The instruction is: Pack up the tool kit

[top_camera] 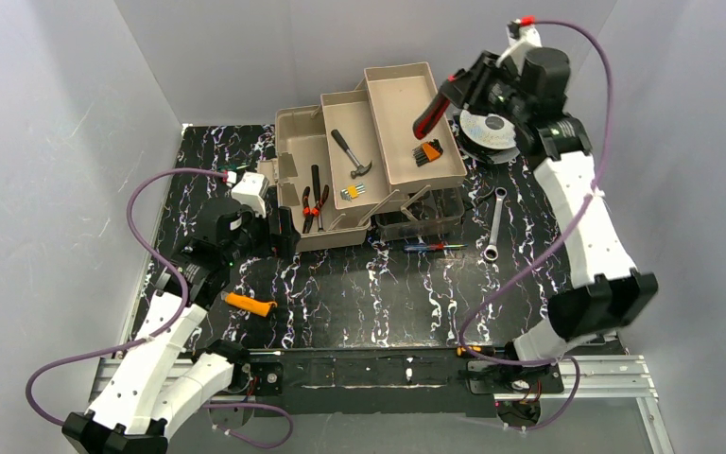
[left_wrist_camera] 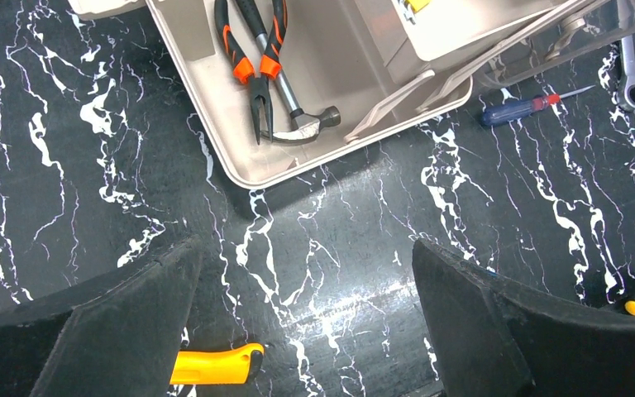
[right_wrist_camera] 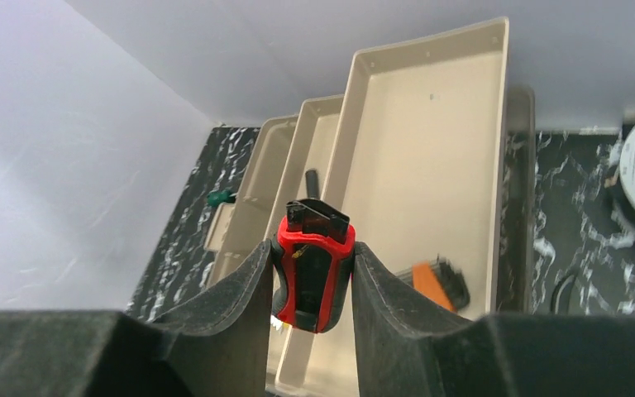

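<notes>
While the right gripper [right_wrist_camera: 312, 258] clamps a red-black tool [right_wrist_camera: 315, 281] (above the top tray [right_wrist_camera: 430, 149]) | left gripper [left_wrist_camera: 304, 260] gapes wide

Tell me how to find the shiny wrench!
Find the big beige toolbox in the middle of the black marbled table. Just to its right, lying flat on the tabletop, is the wrench. It is silver all over, unlike the blue-and-red screwdriver beside it.

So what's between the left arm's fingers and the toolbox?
Just bare black marbled tabletop. The left wrist view shows it stretching from the open left fingers to the toolbox.
</notes>
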`<state>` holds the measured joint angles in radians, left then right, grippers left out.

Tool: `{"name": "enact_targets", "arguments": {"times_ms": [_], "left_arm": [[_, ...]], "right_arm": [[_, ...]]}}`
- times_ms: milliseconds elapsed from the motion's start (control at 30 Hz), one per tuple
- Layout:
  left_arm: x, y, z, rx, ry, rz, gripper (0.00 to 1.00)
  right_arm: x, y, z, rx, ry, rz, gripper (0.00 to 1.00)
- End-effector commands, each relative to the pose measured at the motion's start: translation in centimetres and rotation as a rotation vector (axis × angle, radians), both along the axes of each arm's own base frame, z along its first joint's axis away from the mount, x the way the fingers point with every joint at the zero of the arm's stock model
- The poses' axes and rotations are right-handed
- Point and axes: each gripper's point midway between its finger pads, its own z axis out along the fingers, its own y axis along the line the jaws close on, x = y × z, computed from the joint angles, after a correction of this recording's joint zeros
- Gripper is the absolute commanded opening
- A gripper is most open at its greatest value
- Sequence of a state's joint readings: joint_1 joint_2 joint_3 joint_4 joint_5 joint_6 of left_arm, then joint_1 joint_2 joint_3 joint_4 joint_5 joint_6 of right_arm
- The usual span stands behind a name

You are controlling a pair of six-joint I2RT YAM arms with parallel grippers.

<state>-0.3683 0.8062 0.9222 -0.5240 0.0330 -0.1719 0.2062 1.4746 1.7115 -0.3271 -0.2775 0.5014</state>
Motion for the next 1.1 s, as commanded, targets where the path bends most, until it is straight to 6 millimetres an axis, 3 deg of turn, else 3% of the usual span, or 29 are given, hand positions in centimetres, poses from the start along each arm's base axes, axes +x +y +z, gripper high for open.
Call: {"name": "enact_targets", "arguments": {"times_ms": [0,200,233,267,300,333,533,700,833,1067], "left_arm": [[0.0,0.4,-0.5,0.020,0.013,0.008,1.00],[0.3,0.5,-0.8,0.033,0.025,0.017,1.00],[0.3,0.5,-0.9,0.033,0.027,0.018,1.00],[0.4,0.5,-1.0,0.035,0.030,0.016,1.00],[0.4,0.5,-1.0,0.036,0.031,0.016,1.00],[0.5,0.5,-1.0,0.038,0.034,0.018,1.00],[0.7,0.6,-1.2,0.038,0.043,0.020,0.99],[0.7,0.4,-1.2,0.033,0.050,0.018,1.00],[0.7,0.4,-1.2,0.030,0.051,0.016,0.99],[0.5,0.5,-1.1,0.020,0.041,0.017,1.00]], "right_arm": [[3.9,1.7,0.6,-0.160,-0.071,-0.040,0.01],[8.9,3.4,-1.7,-0.229,-0.043,-0.079,0.02],[9.5,3.5,-2.0,-0.231,-0.038,-0.078,0.06],[10.0,3.7,-2.1,-0.231,-0.039,-0.077,0.18],[10.5,3.9,-2.3,-0.228,-0.035,-0.079,0.59],[10.8,4.0,-2.4,-0.226,-0.031,-0.081,0.70],[11.0,4.1,-1.9,-0.218,-0.053,-0.081,0.81],[9.6,3.9,-0.6,-0.222,-0.089,-0.062,0.84],[7.3,3.0,-0.1,-0.225,-0.083,-0.066,0.84],[0.6,0.5,-2.7,-0.238,-0.070,-0.080,0.84]]}}
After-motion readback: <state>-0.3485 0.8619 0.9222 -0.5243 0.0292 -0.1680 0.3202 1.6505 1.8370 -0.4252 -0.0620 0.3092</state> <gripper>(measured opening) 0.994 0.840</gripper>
